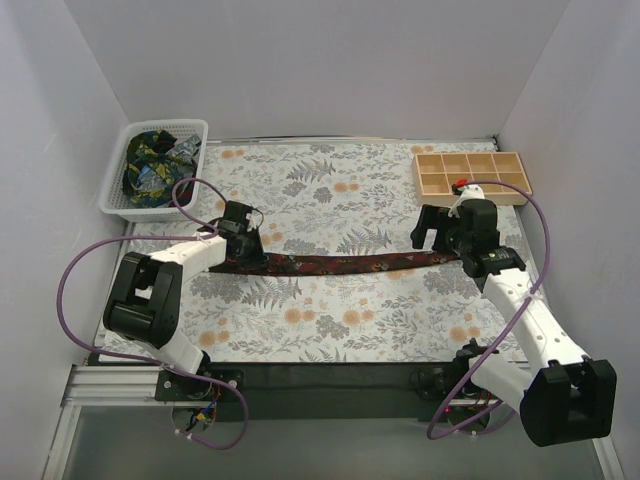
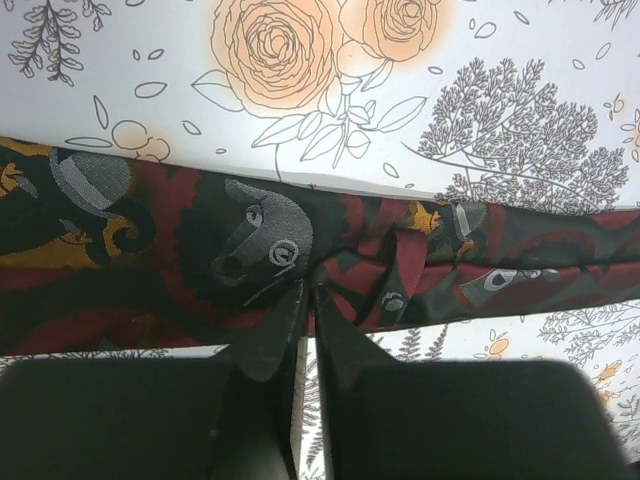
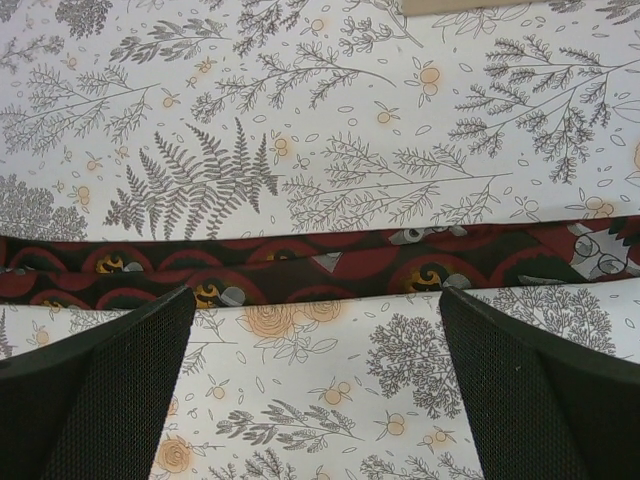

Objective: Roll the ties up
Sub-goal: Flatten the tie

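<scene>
A maroon tie (image 1: 340, 265) lies stretched flat on the bench (image 1: 350, 320), its long axis running left to right across the middle, about parallel to the near edge, with a slight bow along its length. It looks broader at the left end and narrower toward the right. In the left wrist view the tie (image 2: 180, 260) shows dark and grey figures with gold patches on the red.

The left gripper (image 1: 248, 256) sits over the left end. Its wrist view shows the gripper (image 2: 308, 300) with its fingers pressed together, pinching a fold of the cloth, which puckers just to the right of the tips.

The right gripper (image 1: 436, 240) hangs over the right end. From its own camera the gripper (image 3: 317, 292) is spread wide, one finger to each side, and the tie (image 3: 330, 262) runs crosswise below the gap, with nothing held.

Other ties (image 1: 150, 165) lie bundled in a white basket (image 1: 195, 128) at the far left corner. A wooden tray (image 1: 470, 172) with compartments stands at the far right
</scene>
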